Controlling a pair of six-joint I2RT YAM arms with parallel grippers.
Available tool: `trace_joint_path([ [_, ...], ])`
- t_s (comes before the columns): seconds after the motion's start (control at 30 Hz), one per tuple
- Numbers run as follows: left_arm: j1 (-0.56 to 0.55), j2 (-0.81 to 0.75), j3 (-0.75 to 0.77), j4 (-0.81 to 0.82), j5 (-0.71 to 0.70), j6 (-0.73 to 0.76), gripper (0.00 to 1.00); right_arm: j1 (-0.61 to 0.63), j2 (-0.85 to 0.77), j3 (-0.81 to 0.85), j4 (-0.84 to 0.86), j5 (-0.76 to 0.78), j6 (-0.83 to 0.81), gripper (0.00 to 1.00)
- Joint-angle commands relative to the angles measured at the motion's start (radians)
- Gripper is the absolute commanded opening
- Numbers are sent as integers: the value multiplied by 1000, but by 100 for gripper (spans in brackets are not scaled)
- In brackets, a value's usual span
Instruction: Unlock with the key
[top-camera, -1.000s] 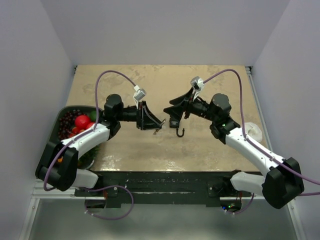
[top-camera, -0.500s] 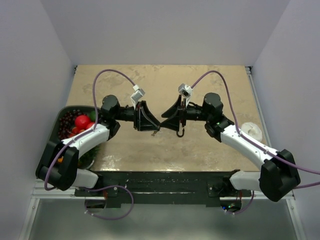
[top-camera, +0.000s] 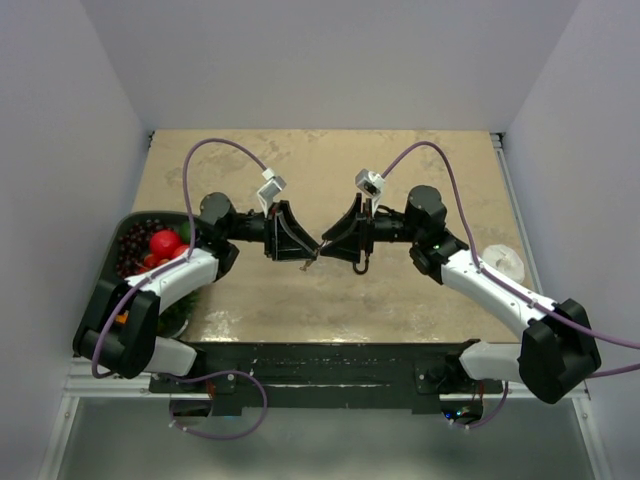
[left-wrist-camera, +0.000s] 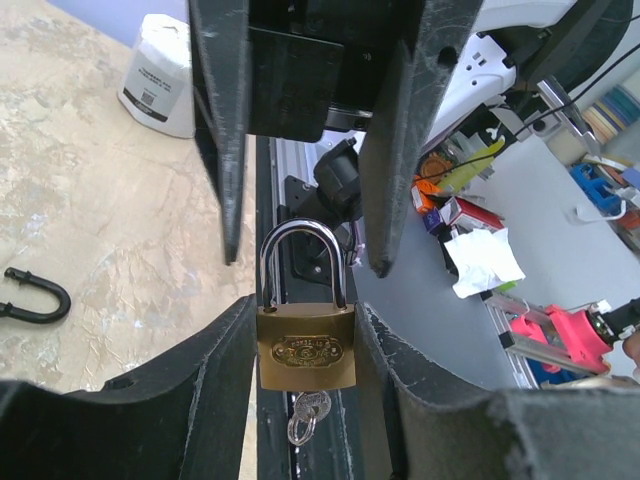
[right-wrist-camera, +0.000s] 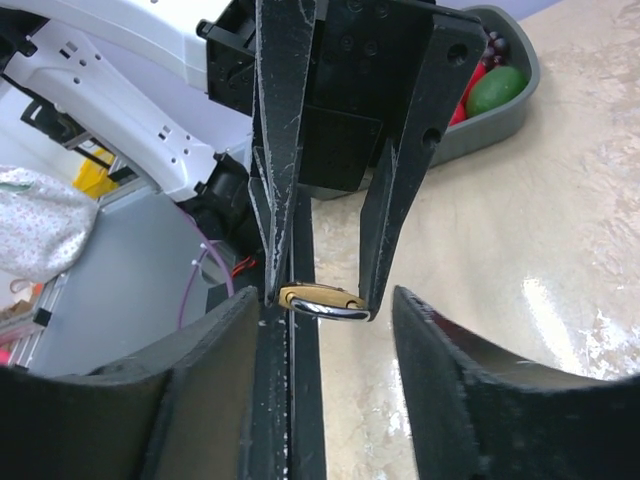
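Over at nine o'clock on the table (top-camera: 400, 160) sat the fruit bowl (right-wrist-camera: 500, 122), and from that side the left gripper (top-camera: 312, 251) reached into the middle, clamped narrow on the brass body of the padlock (left-wrist-camera: 306, 346). From its wrist view the lock stood upright. The shackle (left-wrist-camera: 303, 228) was pushed home at twelve o'clock, and the key (left-wrist-camera: 306, 416) hung below at six o'clock. I took the key to be seated in the keyhole, though its tip was too small to be sure. What had changed was the right gripper (top-camera: 326, 244). A second before it had hung a little apart, and it had since swung in until the two tools met tip to tip at the centre. Its jaws were about half open and straddled the shackle end without touching it, gripping nothing. That told me the approach was over but the unlocking had not begun, since the right arm had arrived at the end of the lock opposite the key. My guess was it would either pinch the shackle to steady it or have to work round to the key. A loose black hook (left-wrist-camera: 64, 297) lay just below the meeting point, and a white container (top-camera: 505, 263) stood out at three o'clock.
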Motion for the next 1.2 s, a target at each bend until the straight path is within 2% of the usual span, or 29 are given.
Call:
trace_joint_path([
  [0.0, 12, 1, 0, 70, 0, -5, 0, 5, -30, 0, 28, -36, 8, 54],
  [0.13, 18, 6, 0, 69, -5, -7, 0, 6, -33, -3, 31, -34, 10, 47],
  [0.33, 28, 8, 0, 65, -14, -7, 0, 6, -32, -5, 32, -36, 8, 28],
  [0.63, 38, 0, 8, -8, -41, 64, 0, 6, -23, -6, 23, -20, 3, 12],
  [0.73, 38, -18, 34, -150, -80, 186, 0, 5, -21, -3, 12, -5, 2, 7],
  [0.83, 39, -43, 77, -405, -162, 335, 0, 5, -10, 5, -21, 20, -19, 0],
  [0.97, 44, -55, 112, -546, -288, 432, 0, 6, 17, 21, -92, 99, -47, 0],
  [1.17, 44, -89, 126, -657, -491, 501, 0, 6, 72, 47, -167, 236, -47, 0],
])
